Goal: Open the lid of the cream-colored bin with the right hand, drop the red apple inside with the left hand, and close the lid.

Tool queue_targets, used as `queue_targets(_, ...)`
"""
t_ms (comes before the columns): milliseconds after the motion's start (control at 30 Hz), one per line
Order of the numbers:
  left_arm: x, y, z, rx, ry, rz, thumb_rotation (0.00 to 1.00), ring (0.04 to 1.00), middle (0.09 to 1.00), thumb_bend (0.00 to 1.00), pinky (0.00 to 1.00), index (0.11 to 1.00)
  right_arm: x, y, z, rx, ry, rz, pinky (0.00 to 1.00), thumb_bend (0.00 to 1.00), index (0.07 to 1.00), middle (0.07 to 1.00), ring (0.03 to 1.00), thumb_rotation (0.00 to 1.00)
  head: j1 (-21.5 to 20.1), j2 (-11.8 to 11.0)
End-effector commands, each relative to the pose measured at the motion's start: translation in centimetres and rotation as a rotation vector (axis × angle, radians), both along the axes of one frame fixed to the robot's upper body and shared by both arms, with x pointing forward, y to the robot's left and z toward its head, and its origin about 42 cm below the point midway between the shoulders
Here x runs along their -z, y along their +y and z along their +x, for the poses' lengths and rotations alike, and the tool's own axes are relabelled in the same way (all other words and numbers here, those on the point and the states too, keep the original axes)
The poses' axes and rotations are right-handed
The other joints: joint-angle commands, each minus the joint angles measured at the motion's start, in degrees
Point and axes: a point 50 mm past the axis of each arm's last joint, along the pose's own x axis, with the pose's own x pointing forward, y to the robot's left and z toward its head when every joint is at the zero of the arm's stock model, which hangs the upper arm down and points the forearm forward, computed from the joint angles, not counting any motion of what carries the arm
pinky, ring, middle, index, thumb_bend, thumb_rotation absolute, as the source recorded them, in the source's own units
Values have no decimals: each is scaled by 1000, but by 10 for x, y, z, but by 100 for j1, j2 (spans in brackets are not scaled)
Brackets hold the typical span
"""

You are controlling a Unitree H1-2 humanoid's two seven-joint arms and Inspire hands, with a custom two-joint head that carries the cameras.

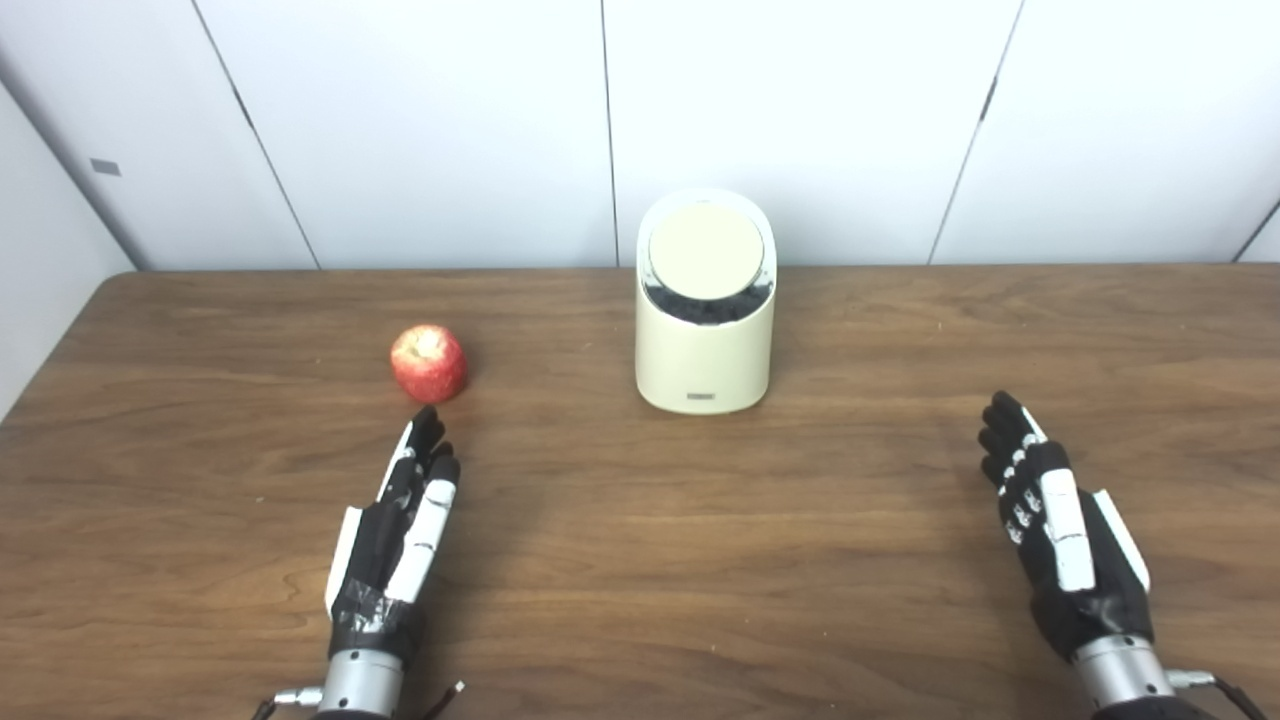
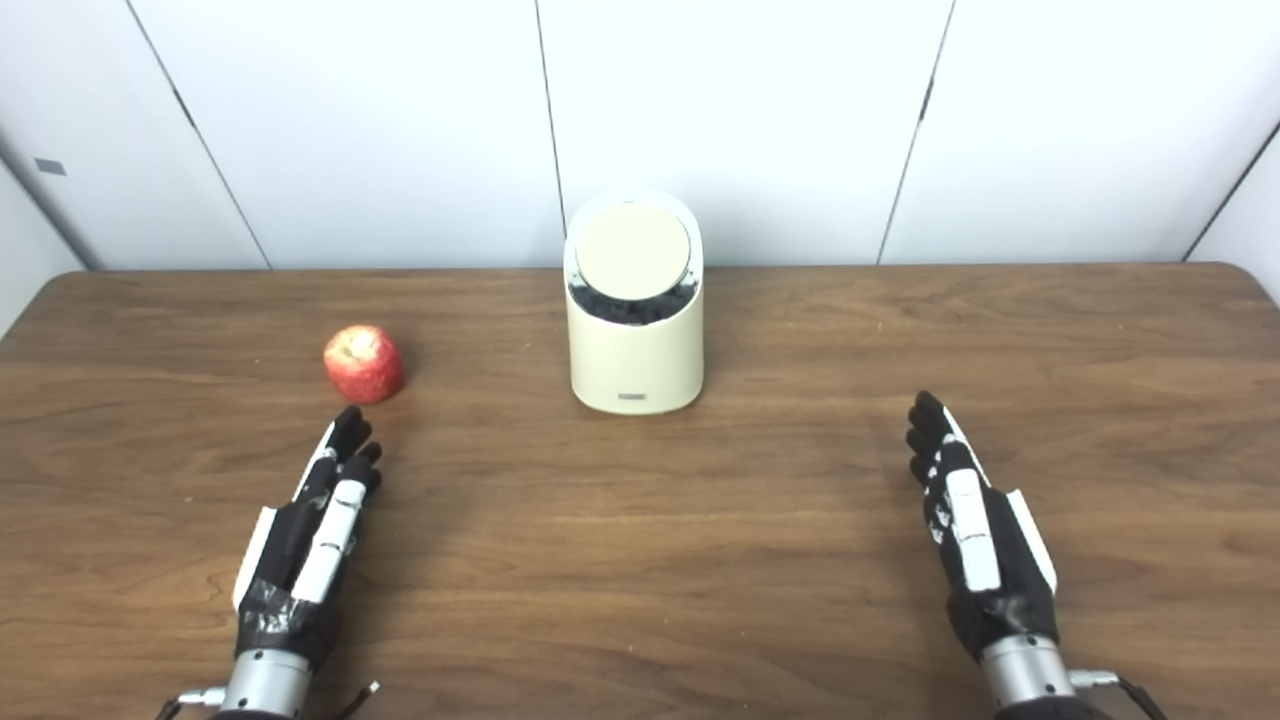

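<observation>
A cream-colored bin (image 1: 704, 330) stands near the far edge of a wooden table (image 1: 640, 560), midway between its left and right edges, its round lid (image 1: 705, 252) tilted toward the robot with a dark gap showing beneath the lid's lower rim; whether it is fully seated cannot be told. The red apple (image 1: 429, 362) sits well to the bin's left, apart from it, just beyond the fingertips of the left hand (image 1: 395, 540). That hand is held on its side near the near edge, fingers straight and holding nothing, apparently placed for a short reach to the fruit. The right hand (image 1: 1060, 530) mirrors it toward the near right corner, fingers likewise extended and empty, well apart from the bin it must open first. No step of the task appears begun. The right eye view takes in the table's rounded far right corner, which the left eye view cuts off; the left eye view shows more of the side wall beyond the left edge.
</observation>
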Motion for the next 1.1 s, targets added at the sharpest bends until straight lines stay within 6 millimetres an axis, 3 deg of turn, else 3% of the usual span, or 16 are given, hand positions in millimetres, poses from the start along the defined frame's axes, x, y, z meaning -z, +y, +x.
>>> queue_targets(0,-8,0,-2,4,-49,14,687,981,986,483,1000,1000,-17,2,5,-13,-90,-5,1000,613,945,969,975,969,-13,0)
queue_targets(567,-6,7,0,-6,-53,25,685,969,977,506,977,992,-19,12,4,-22,-94,-4,1000,609,937,962,973,971,-247,-21)
queue_targets(767,-1,6,0,1,-54,12,675,984,991,485,997,1000,-18,14,6,-29,-88,-37,998,570,943,970,987,947,-263,-220)
queue_targets(1067,4,3,-3,14,-41,13,646,995,999,483,1000,1000,-41,18,37,-57,-121,-114,993,697,938,977,997,886,-333,-431)
